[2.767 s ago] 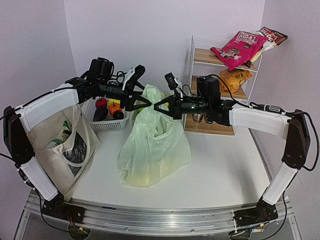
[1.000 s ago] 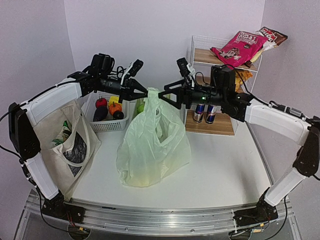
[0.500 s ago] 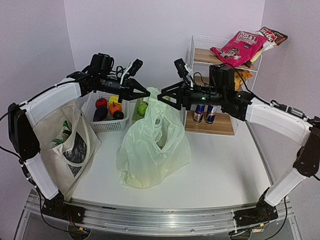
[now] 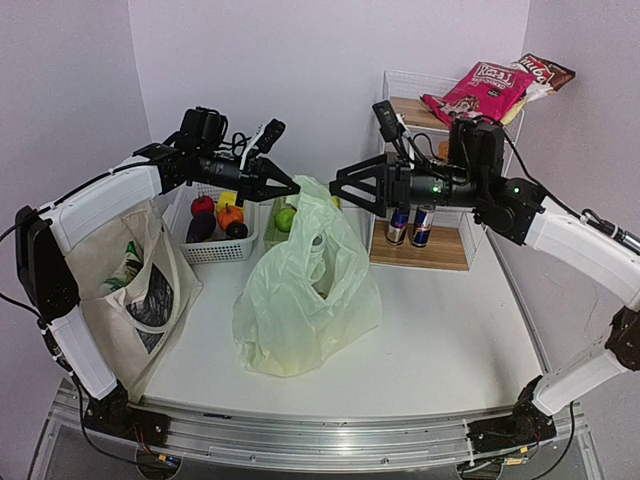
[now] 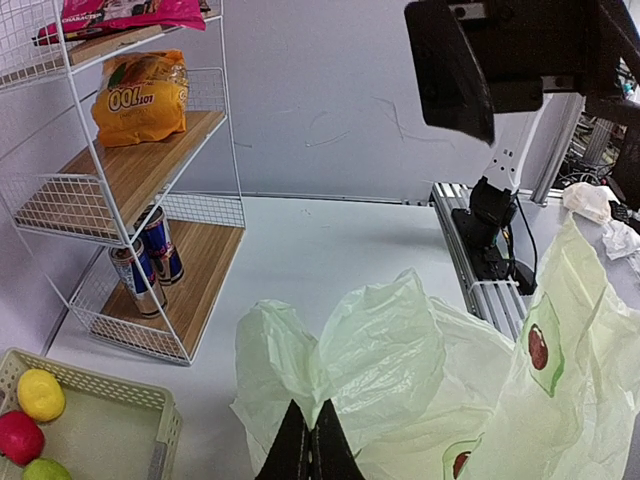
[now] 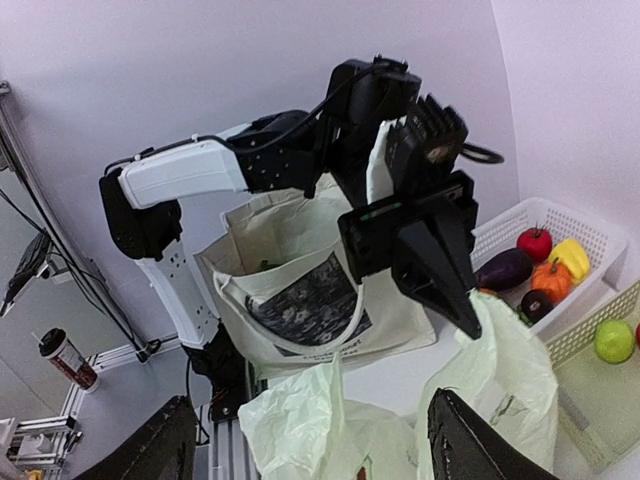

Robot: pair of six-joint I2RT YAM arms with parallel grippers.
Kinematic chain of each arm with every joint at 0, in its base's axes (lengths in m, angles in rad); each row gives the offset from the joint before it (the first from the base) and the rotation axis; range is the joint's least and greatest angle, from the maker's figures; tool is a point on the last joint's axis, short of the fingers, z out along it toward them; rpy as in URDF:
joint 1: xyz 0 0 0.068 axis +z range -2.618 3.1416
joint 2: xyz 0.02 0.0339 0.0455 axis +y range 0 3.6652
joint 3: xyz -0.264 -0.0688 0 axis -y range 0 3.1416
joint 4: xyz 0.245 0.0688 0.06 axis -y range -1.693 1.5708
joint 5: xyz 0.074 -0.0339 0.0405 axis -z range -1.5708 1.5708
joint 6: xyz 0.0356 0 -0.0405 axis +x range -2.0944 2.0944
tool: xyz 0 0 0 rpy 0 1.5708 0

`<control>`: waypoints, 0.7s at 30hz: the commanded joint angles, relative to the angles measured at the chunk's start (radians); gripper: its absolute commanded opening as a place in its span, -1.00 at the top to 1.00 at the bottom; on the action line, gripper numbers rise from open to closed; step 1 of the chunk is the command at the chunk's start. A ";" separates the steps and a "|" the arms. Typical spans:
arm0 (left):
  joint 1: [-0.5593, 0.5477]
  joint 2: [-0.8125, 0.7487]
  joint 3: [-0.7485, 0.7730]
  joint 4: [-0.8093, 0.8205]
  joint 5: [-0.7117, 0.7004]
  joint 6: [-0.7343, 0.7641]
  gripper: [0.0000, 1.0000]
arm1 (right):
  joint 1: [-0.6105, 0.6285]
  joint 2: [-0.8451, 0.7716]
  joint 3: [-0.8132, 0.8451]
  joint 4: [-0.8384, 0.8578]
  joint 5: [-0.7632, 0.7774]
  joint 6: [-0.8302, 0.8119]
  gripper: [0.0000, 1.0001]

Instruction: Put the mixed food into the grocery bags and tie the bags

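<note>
Can't really tell what's in the avocado-print plastic bag (image 4: 300,300). The film is too cloudy, and all I get is a yellowish blur near the bottom. It sits slumped mid-worktop (image 4: 440,330) with one top flap pulled up.

The left pincer (image 4: 296,188) is pinched together on that flap. From its own wrist camera only the fingertips poke in at the bottom edge, with film bunched over them.

The right pincer (image 4: 336,190) hangs just right of the bag's top, facing the other one. Its jaws are wide apart with nothing between them. In its wrist view the fingers (image 6: 470,440) get cut off by the frame.

The canvas tote (image 4: 135,290) is over at the left edge, with its top partly behind the left arm (image 4: 95,205). Something greenish peeks out, but I can't make out what.

The right arm (image 4: 500,195) blocks the middle of the wire rack (image 4: 385,110) from above, so the orange snack packet (image 5: 140,98) only shows from the left wrist. There's a pink snack packet (image 4: 478,92) on the top shelf and two drink cans (image 4: 410,225) on the bottom one.

A white basket (image 4: 215,250) of veg sits far left. A green apple (image 4: 286,216) is beside it, and its tray is mostly hidden behind the bag.
</note>
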 commanded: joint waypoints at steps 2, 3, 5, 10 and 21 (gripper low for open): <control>0.002 -0.048 0.000 -0.023 0.021 0.014 1.00 | 0.038 0.026 -0.004 -0.060 0.028 0.001 -0.52; 0.002 -0.049 0.001 -0.023 0.021 0.012 1.00 | 0.039 0.033 -0.005 -0.061 0.026 -0.002 -0.52; 0.001 -0.050 0.001 -0.024 0.022 0.011 1.00 | 0.041 0.047 -0.003 -0.064 0.018 -0.002 -0.51; 0.001 -0.058 -0.002 -0.036 0.030 0.019 1.00 | 0.046 0.094 0.006 -0.063 0.017 -0.008 -0.46; 0.001 -0.091 -0.019 -0.096 0.070 0.092 1.00 | 0.045 0.105 0.039 -0.039 0.263 -0.051 1.00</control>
